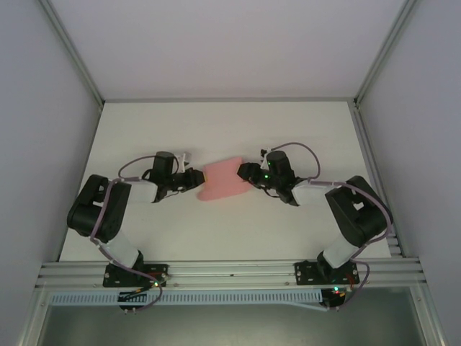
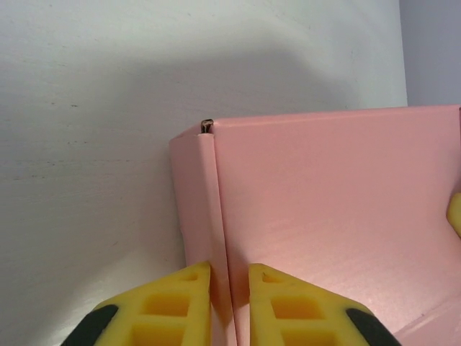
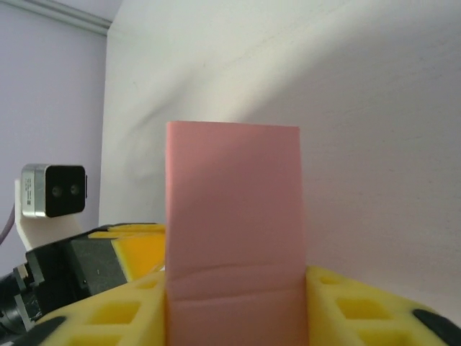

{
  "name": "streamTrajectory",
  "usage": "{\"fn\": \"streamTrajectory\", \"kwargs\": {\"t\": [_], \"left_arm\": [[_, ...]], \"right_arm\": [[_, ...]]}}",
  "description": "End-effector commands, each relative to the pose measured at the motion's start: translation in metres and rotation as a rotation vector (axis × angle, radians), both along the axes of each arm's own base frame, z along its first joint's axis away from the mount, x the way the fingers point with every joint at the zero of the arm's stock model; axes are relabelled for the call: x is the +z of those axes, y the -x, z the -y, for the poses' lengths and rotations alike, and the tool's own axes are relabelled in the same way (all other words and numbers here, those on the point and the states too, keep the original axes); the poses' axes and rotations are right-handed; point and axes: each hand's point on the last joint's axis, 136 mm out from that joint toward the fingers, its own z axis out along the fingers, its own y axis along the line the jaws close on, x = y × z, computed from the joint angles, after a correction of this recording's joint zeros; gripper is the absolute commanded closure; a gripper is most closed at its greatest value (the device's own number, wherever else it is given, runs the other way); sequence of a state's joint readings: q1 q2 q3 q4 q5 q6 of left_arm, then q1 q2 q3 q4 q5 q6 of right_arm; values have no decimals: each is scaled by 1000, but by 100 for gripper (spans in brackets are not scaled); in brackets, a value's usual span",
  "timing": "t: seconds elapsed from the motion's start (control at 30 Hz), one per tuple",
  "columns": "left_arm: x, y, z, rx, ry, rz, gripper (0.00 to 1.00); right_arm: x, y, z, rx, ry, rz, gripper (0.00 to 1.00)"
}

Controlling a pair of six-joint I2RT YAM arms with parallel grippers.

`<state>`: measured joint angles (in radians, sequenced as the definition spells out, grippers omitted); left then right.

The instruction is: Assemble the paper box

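The pink paper box [image 1: 225,180] sits partly folded at the middle of the table, between both arms. My left gripper [image 1: 196,180] meets it from the left. In the left wrist view the yellow fingers [image 2: 180,303] are at a folded upright edge of the box [image 2: 331,202], with the left gripper [image 2: 230,277] slightly open and opening at that fold. My right gripper [image 1: 243,171] comes in from the right. In the right wrist view a pink panel [image 3: 232,202] stands upright between the fingers [image 3: 338,303], and the right gripper [image 3: 234,281] is shut across its width.
The white table [image 1: 216,130] has grey walls on three sides and an aluminium rail [image 1: 230,270] along its near edge. The left arm's wrist camera [image 3: 52,189] shows just beyond the box. There is free room behind and in front of the box.
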<state>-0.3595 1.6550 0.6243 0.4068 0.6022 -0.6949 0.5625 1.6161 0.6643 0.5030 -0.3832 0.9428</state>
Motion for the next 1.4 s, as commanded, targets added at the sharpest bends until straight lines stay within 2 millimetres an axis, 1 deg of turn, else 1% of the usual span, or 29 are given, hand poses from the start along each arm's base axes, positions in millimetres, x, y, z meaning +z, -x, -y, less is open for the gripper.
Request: {"fn": "streamTrajectory", "kwargs": {"t": [0.0, 0.07, 0.1, 0.13, 0.17, 0.2, 0.23, 0.27, 0.33, 0.47, 0.53, 0.6, 0.73, 0.77, 0.87, 0.9, 0.97, 1.03, 1.1, 1.2, 1.3, 1.37], "left_arm": [[28, -2, 4, -38, 7, 102, 83], [44, -6, 4, -41, 2, 145, 77], [53, -9, 3, -39, -12, 173, 69], [62, -11, 1, -37, -34, 210, 49], [71, -13, -2, -36, -67, 263, 24], [80, -15, -6, -25, -127, 338, 5], [87, -16, -9, -21, -193, 421, 0], [95, -15, -11, -25, -257, 488, 0], [113, -7, -5, -72, -351, 620, 0], [153, 28, 24, -199, -479, 905, 0], [165, 49, 38, -267, -547, 1053, 0], [168, 64, 51, -320, -607, 1127, 0], [156, 82, 74, -446, -740, 1173, 0], [153, 84, 80, -457, -776, 1200, 0], [144, 81, 88, -460, -902, 1262, 0], [141, 77, 90, -456, -932, 1256, 0], [129, 77, 95, -503, -975, 1221, 0], [114, 81, 96, -542, -1042, 1200, 0], [104, 77, 91, -517, -1133, 1210, 0], [99, 70, 88, -497, -1189, 1211, 0], [94, 70, 91, -508, -1185, 1203, 0], [94, 70, 93, -507, -1174, 1197, 2]], "right_arm": [[37, 1, -6, 34, -75, 86, 64], [42, 2, -4, 31, -68, 96, 65], [44, 3, -2, 25, -57, 98, 65], [47, 4, 0, 22, -47, 100, 65], [48, 4, 4, 10, -33, 99, 65], [50, 5, 7, 2, -21, 95, 65], [53, 5, 10, -4, -15, 94, 64], [54, 6, 14, -14, -9, 81, 64], [53, 8, 23, -44, 4, 18, 62], [46, 13, 45, -84, 33, -180, 67], [43, 18, 51, -75, 12, -286, 68], [42, 23, 56, -65, -32, -378, 71], [43, 34, 63, -34, -86, -559, 73], [43, 36, 64, -27, -93, -596, 73], [47, 42, 63, 8, -110, -678, 75], [46, 45, 64, 15, -93, -701, 75], [44, 48, 70, 16, -25, -729, 75], [44, 51, 71, 27, -18, -768, 75], [45, 53, 69, 39, -37, -792, 76], [44, 58, 69, 51, -33, -824, 77], [47, 60, 68, 61, -37, -827, 76], [49, 60, 68, 63, -35, -826, 76]]}}
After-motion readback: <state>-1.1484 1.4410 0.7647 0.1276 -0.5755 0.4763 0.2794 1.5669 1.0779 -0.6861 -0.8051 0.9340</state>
